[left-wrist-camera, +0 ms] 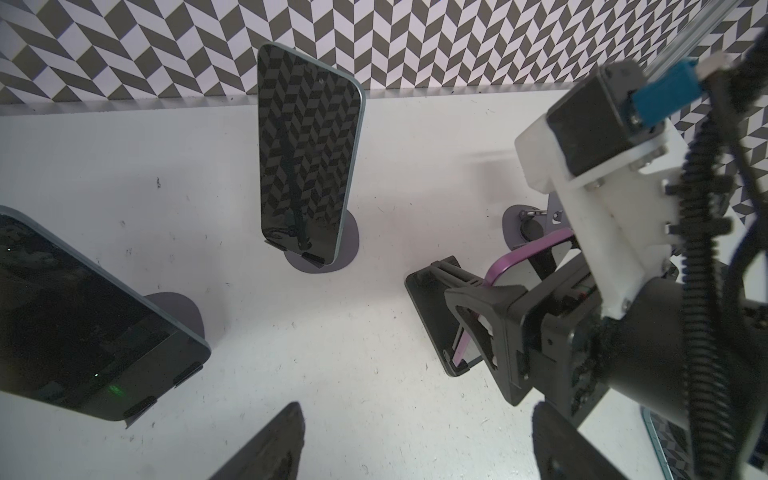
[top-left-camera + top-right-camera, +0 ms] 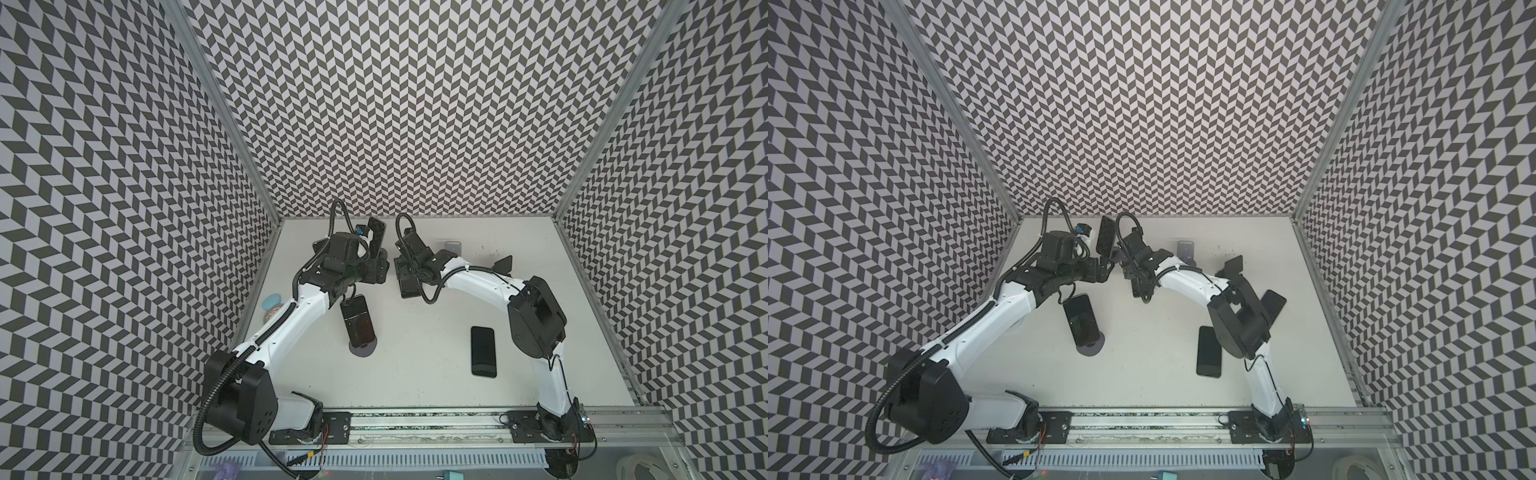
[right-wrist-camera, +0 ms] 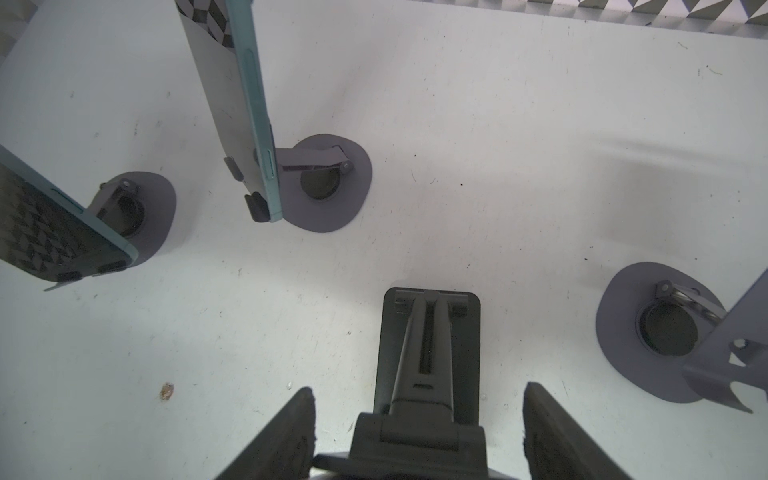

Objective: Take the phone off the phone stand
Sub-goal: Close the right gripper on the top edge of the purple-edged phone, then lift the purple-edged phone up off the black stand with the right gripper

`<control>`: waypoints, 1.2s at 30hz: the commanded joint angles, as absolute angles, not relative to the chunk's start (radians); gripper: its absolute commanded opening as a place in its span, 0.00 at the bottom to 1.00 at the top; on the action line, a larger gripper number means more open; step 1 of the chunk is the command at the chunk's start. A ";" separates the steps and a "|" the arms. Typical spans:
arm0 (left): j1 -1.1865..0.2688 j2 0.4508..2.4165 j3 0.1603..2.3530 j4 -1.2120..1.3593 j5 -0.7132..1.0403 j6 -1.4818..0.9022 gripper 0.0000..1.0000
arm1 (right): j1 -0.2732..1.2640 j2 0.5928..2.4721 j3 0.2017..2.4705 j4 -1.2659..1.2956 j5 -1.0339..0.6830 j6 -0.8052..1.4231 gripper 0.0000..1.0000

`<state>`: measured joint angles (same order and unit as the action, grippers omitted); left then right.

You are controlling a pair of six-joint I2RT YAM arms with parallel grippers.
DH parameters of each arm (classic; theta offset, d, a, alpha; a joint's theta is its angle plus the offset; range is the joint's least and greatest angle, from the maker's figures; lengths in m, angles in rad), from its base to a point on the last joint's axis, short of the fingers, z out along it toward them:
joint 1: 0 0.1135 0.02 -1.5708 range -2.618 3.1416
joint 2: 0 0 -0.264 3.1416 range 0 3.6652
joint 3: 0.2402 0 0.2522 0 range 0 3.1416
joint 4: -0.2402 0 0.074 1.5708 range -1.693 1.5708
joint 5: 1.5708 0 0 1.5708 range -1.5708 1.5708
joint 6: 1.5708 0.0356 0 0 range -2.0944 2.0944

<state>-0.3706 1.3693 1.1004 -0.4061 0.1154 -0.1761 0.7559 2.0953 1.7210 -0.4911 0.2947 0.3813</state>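
Phone with the purple rim [image 1: 492, 272] sits on the black stand [image 3: 428, 332], which we place at about eleven o'clock from the middle of the bench [image 2: 415, 374], toward the back wall [image 2: 415, 124]. We see the right arm [image 2: 482, 284] rise from the rail [image 2: 415, 419] at five o'clock, fold at a high elbow and send its white forearm toward ten o'clock, so that the right tool [image 3: 417, 388] straddles the stand from behind. Its jaws stand half apart, one on each side of the stand's neck; whether they press the phone we cannot tell. The left arm [image 2: 299, 316] stretches toward one o'clock with its wrist bent toward three o'clock, and the left tool [image 1: 417, 407] hangs wide and holds nothing, just beside the right tool and facing it.
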 commanded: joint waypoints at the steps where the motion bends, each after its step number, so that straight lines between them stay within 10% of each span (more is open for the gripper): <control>1: -0.365 1.374 1.135 -0.395 0.127 -0.172 0.86 | 0.752 2.084 1.761 -0.468 0.307 0.368 0.66; 36: -0.365 1.295 1.107 -0.391 0.147 -0.184 0.86 | 0.753 2.012 1.768 -0.515 0.304 0.393 0.63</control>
